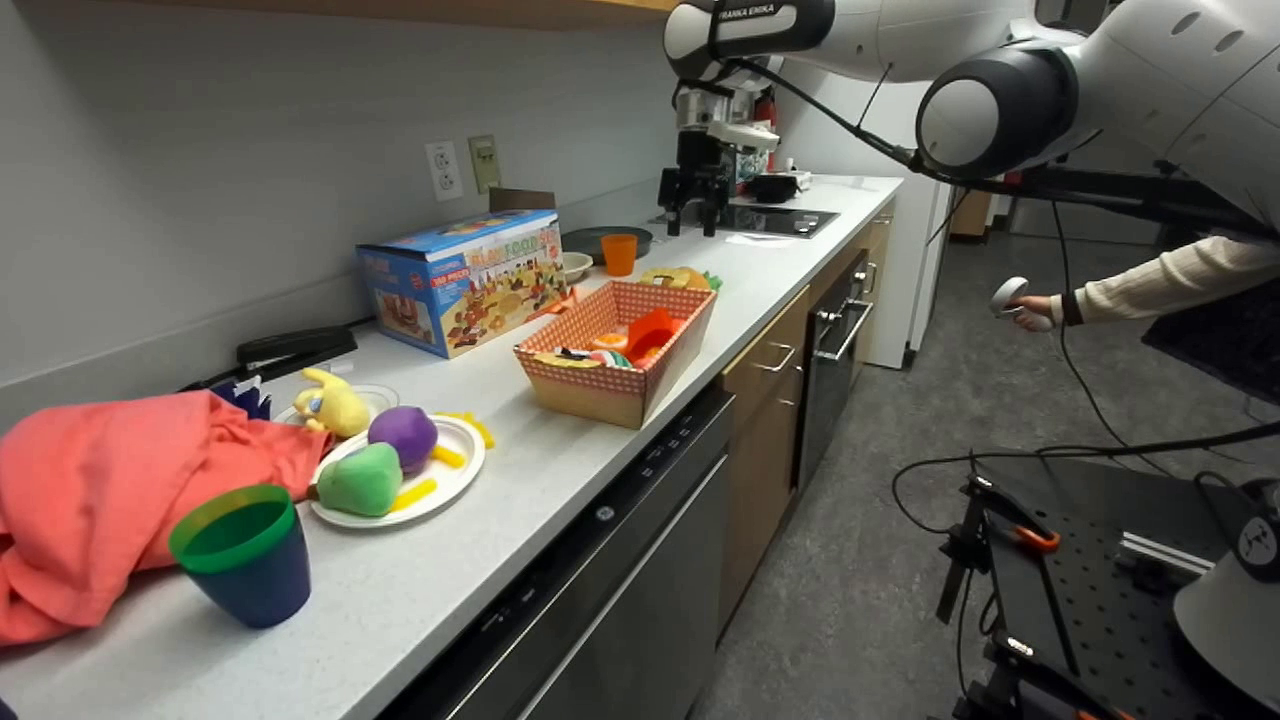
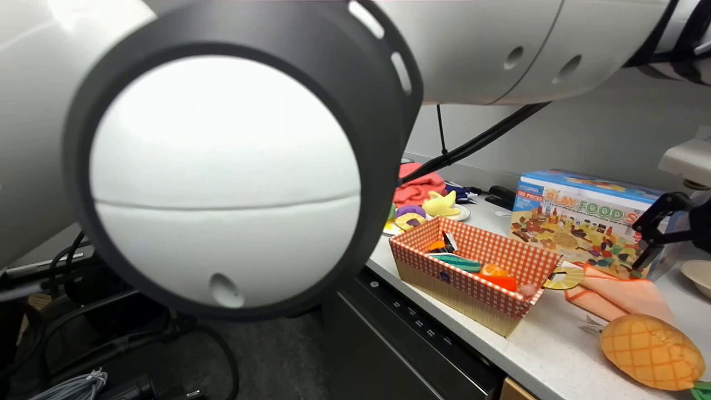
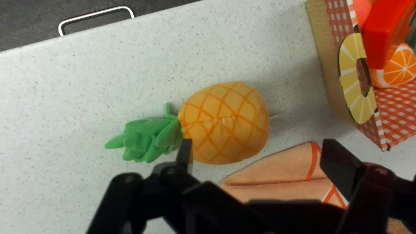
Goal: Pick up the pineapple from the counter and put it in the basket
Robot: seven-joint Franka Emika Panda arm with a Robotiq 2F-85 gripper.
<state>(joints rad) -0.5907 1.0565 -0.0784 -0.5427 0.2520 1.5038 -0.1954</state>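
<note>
The orange-yellow pineapple with a green top lies on its side on the counter in the wrist view (image 3: 226, 125). It also shows in an exterior view (image 2: 650, 353), and is partly hidden behind the basket in an exterior view (image 1: 672, 279). The checked, tan-sided basket stands beside it in both exterior views (image 1: 580, 393) (image 2: 455, 298). Its near end shows in the wrist view (image 3: 325, 61). It holds several toy foods. My gripper (image 1: 691, 228) is above the counter, fingers apart with nothing between them. In the wrist view the gripper (image 3: 257, 144) is offset from the pineapple, above a peach cloth.
The peach cloth (image 3: 276, 169) lies flat beside the pineapple. A play food box (image 1: 500, 285) stands behind the basket by the wall. An orange cup (image 1: 619, 255) and dark pan (image 1: 640, 240) are farther along. A white plate (image 1: 465, 475) holds toy fruits. The counter edge runs close to the basket.
</note>
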